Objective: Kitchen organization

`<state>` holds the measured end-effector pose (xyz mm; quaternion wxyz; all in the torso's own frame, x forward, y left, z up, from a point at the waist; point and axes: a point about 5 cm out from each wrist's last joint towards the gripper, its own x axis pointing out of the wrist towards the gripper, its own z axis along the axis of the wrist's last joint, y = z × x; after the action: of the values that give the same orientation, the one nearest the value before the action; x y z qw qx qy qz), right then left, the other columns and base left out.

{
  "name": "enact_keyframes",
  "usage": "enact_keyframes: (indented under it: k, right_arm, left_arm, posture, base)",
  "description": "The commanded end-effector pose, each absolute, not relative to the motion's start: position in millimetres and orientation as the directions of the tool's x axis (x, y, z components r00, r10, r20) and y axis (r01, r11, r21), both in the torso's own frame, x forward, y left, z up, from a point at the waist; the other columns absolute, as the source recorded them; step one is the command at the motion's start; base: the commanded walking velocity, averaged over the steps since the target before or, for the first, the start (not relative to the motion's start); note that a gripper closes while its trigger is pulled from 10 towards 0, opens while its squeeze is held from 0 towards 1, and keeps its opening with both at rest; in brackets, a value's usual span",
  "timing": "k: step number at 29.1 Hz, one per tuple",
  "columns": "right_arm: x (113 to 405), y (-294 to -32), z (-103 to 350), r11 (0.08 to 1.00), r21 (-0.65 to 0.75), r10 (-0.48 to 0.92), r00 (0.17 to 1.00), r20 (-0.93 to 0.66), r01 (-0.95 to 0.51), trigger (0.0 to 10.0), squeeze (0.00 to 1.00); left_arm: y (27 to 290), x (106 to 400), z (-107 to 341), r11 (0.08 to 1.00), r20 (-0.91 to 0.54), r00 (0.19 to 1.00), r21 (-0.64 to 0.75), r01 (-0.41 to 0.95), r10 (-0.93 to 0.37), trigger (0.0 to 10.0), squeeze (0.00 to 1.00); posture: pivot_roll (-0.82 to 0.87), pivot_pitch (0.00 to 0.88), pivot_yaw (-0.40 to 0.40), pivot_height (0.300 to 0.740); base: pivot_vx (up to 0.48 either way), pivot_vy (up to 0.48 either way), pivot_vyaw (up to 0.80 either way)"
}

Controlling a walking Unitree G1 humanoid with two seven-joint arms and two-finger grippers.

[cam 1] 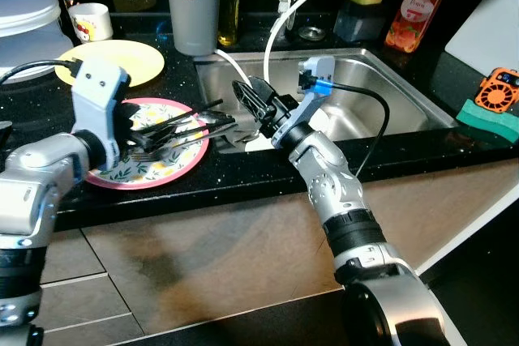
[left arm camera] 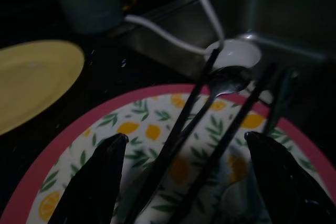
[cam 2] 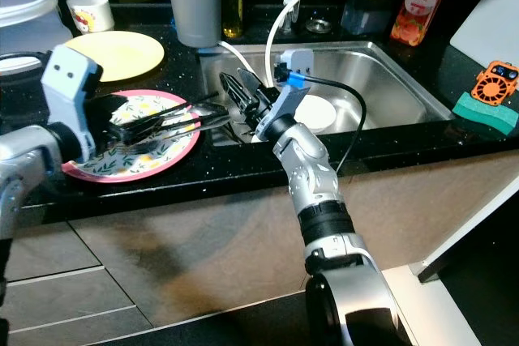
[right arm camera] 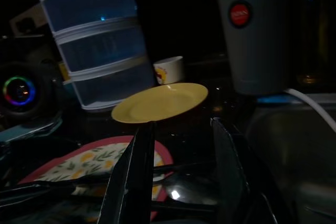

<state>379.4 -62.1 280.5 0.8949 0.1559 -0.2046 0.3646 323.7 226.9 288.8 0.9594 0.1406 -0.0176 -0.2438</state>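
Observation:
A pink-rimmed plate (cam 1: 174, 169) with a lemon pattern lies on the black counter left of the sink. Across it lie several black and silver utensils (cam 1: 185, 130), among them a spoon (left arm camera: 223, 80) and thin black sticks. My left gripper (cam 1: 139, 126) is low over the plate, open, its fingers (left arm camera: 94, 182) straddling the utensils without closing on them. My right gripper (cam 1: 253, 101) hovers at the sink's left rim, just past the utensil tips. It is open, and its fingers (right arm camera: 137, 171) point toward the plate with nothing held between them.
A yellow plate (cam 1: 113, 61), a mug (cam 1: 90, 21), stacked plastic containers (cam 1: 24, 14) and a grey tumbler (cam 1: 193, 2) stand behind. The steel sink (cam 1: 397, 99) holds a small white dish (cam 2: 315, 113); a white hose (cam 1: 300, 2) arcs over it. A green sponge (cam 1: 491, 123) lies far right.

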Motion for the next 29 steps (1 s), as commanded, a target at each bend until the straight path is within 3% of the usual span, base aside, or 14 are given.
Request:
enact_keyframes:
  k: [1, 19, 20, 21, 22, 23, 24, 25, 26, 29]
  right_arm:
    - [375.7, -62.2, 278.4, 0.673, 0.142, 0.597, 0.646, 0.476, -0.726, 10.0, 0.00]
    - [354.8, -58.4, 269.2, 0.645, 0.178, 0.636, 0.651, 0.416, -0.743, 10.0, 0.00]
    - [353.7, -58.1, 269.1, 0.644, 0.178, 0.637, 0.651, 0.412, -0.744, 10.0, 0.00]
    - [353.0, -57.9, 269.1, 0.644, 0.179, 0.638, 0.651, 0.411, -0.744, 10.0, 0.00]
    - [352.3, -58.0, 269.0, 0.644, 0.180, 0.638, 0.653, 0.408, -0.743, 10.0, 0.00]
    - [352.3, -58.0, 269.0, 0.644, 0.180, 0.638, 0.653, 0.408, -0.743, 10.0, 0.00]
    - [351.9, -58.3, 268.8, 0.646, 0.182, 0.638, 0.654, 0.406, -0.742, 10.0, 0.00]
    - [351.4, -58.2, 268.4, 0.646, 0.184, 0.637, 0.656, 0.404, -0.741, 10.0, 0.00]
    - [350.7, -58.0, 268.1, 0.647, 0.187, 0.636, 0.659, 0.401, -0.739, 10.0, 0.00]
    - [349.8, -57.3, 267.5, 0.648, 0.193, 0.635, 0.662, 0.397, -0.737, 10.0, 0.00]
  left_arm:
    - [234.0, 320.4, 287.0, 0.820, -0.042, 0.863, 0.293, 0.492, -0.503, 10.0, 0.00]
    - [243.3, 340.6, 255.1, 0.766, -0.176, 0.856, 0.385, 0.514, -0.486, 10.0, 0.00]
    - [242.2, 341.1, 253.1, 0.764, -0.182, 0.852, 0.380, 0.522, -0.491, 8.9, 0.00]
    - [241.5, 341.2, 251.9, 0.762, -0.186, 0.849, 0.377, 0.527, -0.495, 8.9, 0.00]
    - [241.0, 341.4, 251.0, 0.760, -0.189, 0.846, 0.374, 0.531, -0.498, 7.1, 0.00]
    - [241.0, 341.4, 251.0, 0.760, -0.189, 0.846, 0.374, 0.531, -0.498, 7.1, 0.00]
    - [241.0, 341.5, 250.6, 0.759, -0.192, 0.846, 0.376, 0.532, -0.497, 3.9, 0.00]
    - [241.4, 341.6, 250.1, 0.760, -0.193, 0.848, 0.378, 0.528, -0.493, 1.4, 0.00]
    - [241.8, 341.7, 249.7, 0.762, -0.194, 0.850, 0.379, 0.526, -0.490, 0.0, 0.00]
    - [242.2, 342.0, 249.4, 0.765, -0.193, 0.853, 0.379, 0.521, -0.485, 0.0, 0.00]
  posture:
    - [0.06, 0.097, -0.058, 0.740]
    - [0.06, 0.094, -0.058, 0.740]
    - [0.06, 0.091, -0.057, 0.740]
    - [0.06, 0.091, -0.057, 0.740]
    - [0.06, 0.088, -0.058, 0.740]
    - [0.06, 0.088, -0.058, 0.740]
    - [0.06, 0.086, -0.058, 0.740]
    - [0.06, 0.086, -0.058, 0.740]
    - [0.06, 0.086, -0.058, 0.740]
    - [0.06, 0.083, -0.059, 0.740]
  base:
    - [0.000, 0.000, 0.00]
    - [0.000, 0.000, 0.00]
    - [0.000, 0.000, 0.00]
    - [0.000, 0.000, 0.00]
    - [0.000, 0.000, 0.00]
    - [0.000, 0.000, 0.00]
    - [0.000, 0.000, 0.00]
    - [0.000, 0.000, 0.00]
    - [0.000, 0.000, 0.00]
    - [0.000, 0.000, 0.00]
